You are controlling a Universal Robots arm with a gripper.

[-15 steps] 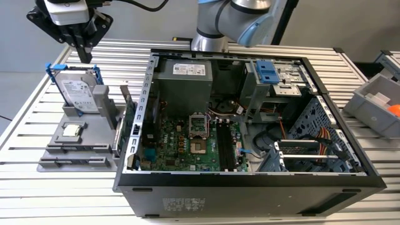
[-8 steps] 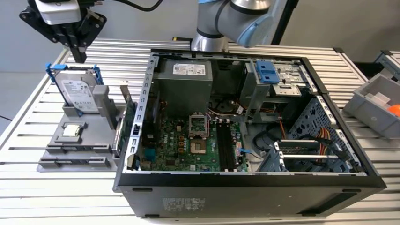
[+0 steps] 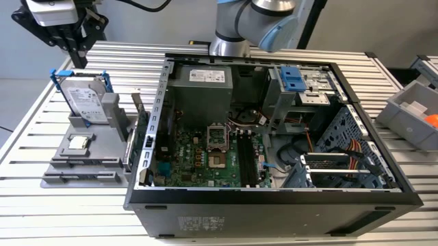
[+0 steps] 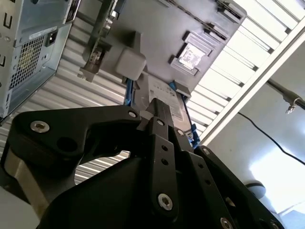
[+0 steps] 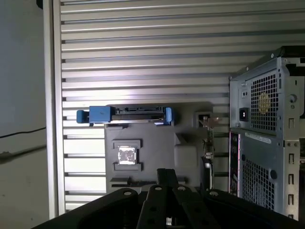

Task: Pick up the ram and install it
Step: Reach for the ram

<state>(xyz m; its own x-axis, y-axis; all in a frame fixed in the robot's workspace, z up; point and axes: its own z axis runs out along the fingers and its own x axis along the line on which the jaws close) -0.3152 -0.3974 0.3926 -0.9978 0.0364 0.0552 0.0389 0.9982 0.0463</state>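
So the claw (image 3: 77,59) is hung up high over a corner of the ribbed tabletop (image 3: 41,220), and its fingers are pressed together with nothing pinched between them. Nothing's been picked up yet. The ram (image 3: 128,149) is taken to be the thin strip stood on its long edge in the grey holder (image 3: 102,179), below the claw and off at the holder's far end. Its long axis is laid level, running across the holder, with one end pointed toward the wall of the open PC case (image 3: 274,205). That call can't be made with full certainty, since the strip is seen edge-on. Almost straight under the claw, a hard drive (image 3: 87,102) in a blue caddy is stood upright at the near end of the holder, so it's roughly on the line between claw and ram. A green card with a metal bracket (image 3: 140,115) is stood just beside the ram, squeezed between it and the case wall. A processor chip (image 3: 79,142) is laid flat in the holder, on the ram's side toward the hard drive. The long black motherboard slots (image 3: 244,159) are seen inside the case, farther from the claw than the ram. Open air is left above the holder, and the tabletop's edge is found near the holder's outer side.
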